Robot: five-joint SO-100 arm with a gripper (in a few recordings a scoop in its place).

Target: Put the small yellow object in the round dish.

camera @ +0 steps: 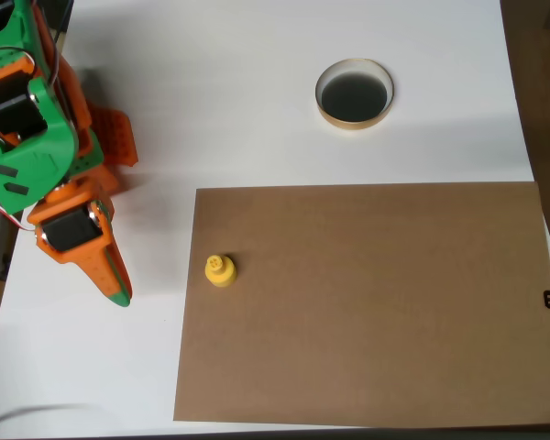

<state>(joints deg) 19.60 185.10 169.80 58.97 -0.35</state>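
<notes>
The reach is not yet begun: the claw [117, 289] hangs near the counter's [257, 92] left edge, seemingly closed and empty, though that is hard to judge from above. The yellow peg [220, 269] stands untouched on the brown mat [376, 302], near its left edge. Next the claw must open, cross to the peg, then carry it over bare counter to the dish [354, 93] toward the far edge.

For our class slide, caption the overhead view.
Gripper beside yellow peg on brown mat; round dish apart.

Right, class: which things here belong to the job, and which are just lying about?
Job:
- small yellow object
- round dish
- end effector

Lying about:
- brown sheet, under the yellow object
- white table
</notes>
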